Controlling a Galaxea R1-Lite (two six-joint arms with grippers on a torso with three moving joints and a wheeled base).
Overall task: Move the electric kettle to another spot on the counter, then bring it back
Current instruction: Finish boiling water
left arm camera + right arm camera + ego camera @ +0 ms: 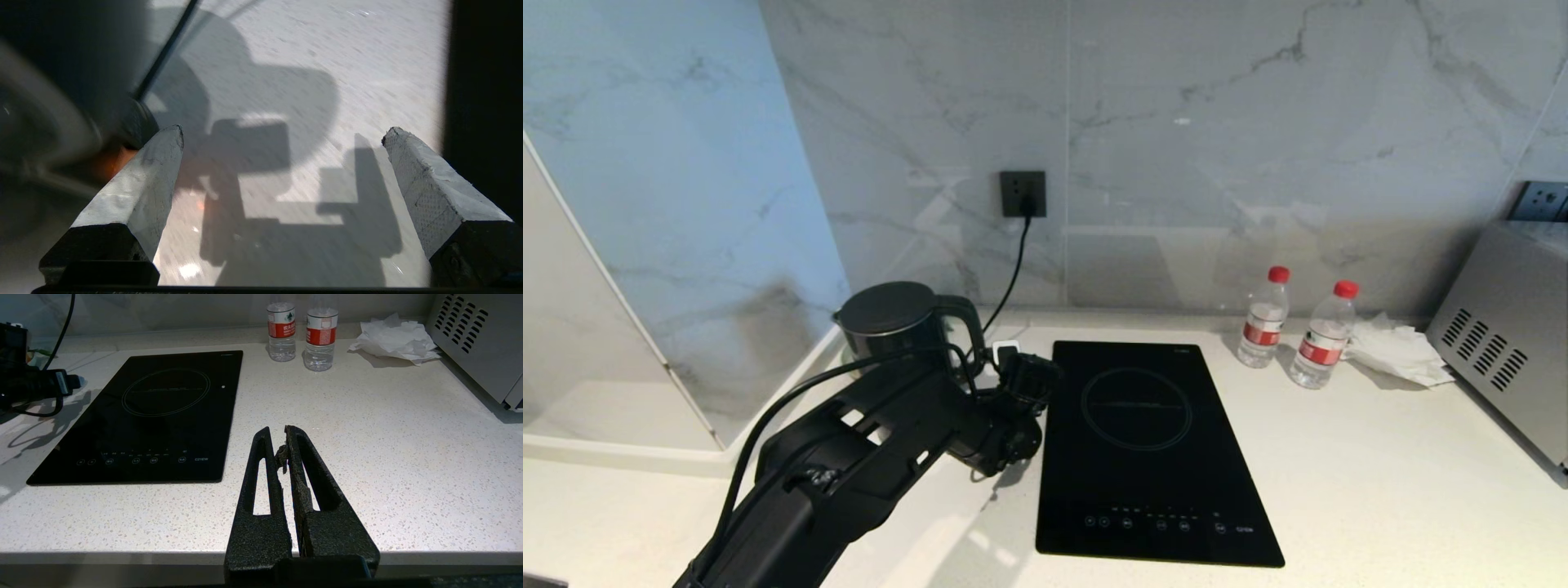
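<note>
The electric kettle (894, 318), glossy black with a flat lid and a looped handle, stands at the back left of the white counter (1339, 457), by the wall. My left arm (866, 457) reaches in front of it, with the wrist just right of the handle. In the left wrist view my left gripper (284, 134) is open above bare counter (327, 61), with nothing between its fingers. The kettle's dark bulk (61, 61) lies just outside one finger (135, 188). My right gripper (278, 430) is shut and empty over the counter's front edge.
A black glass hob (1152, 441) is set into the counter right of my left wrist. Two water bottles (1264, 318) (1323, 336), crumpled tissue (1396, 351) and a metal appliance (1511, 335) stand at the back right. A cord runs from the wall socket (1023, 193) down to the kettle.
</note>
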